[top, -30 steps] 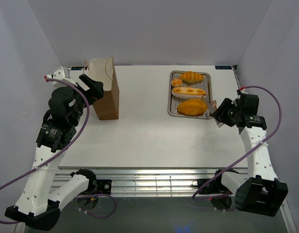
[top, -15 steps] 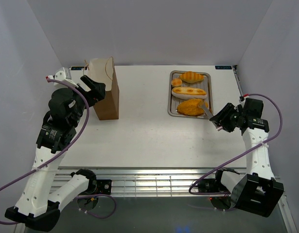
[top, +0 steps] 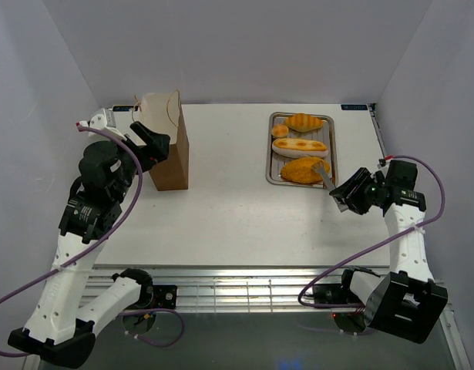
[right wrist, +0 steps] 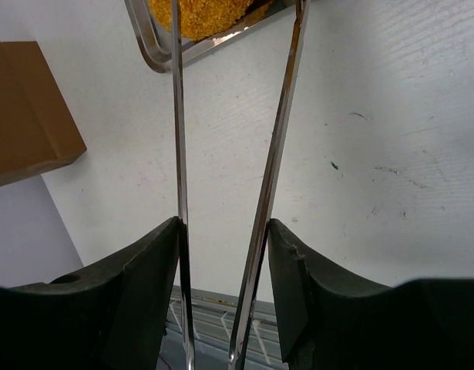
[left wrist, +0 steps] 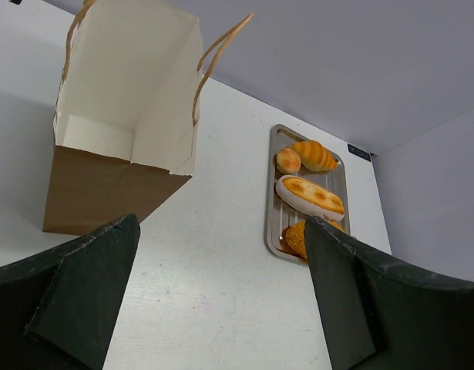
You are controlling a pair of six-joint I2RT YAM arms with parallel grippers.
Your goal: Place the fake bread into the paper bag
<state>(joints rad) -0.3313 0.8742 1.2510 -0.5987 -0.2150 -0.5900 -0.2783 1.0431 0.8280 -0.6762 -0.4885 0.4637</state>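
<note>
While the bag stands open at the upper left of the bench, the oval loaf, baguette, croissant and bun lie in the tray at upper right. The left wrist view shows the bag's pale inside, beyond the spread left pincer. The right wrist view shows the right pincer pinching the tongs, whose tips reach the oval loaf.

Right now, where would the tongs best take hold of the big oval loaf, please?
Probably grip the big oval loaf across its short width, the tongs coming in from the tray's near-right corner: its narrow end faces there, and the baguette crowds its far side.
</note>
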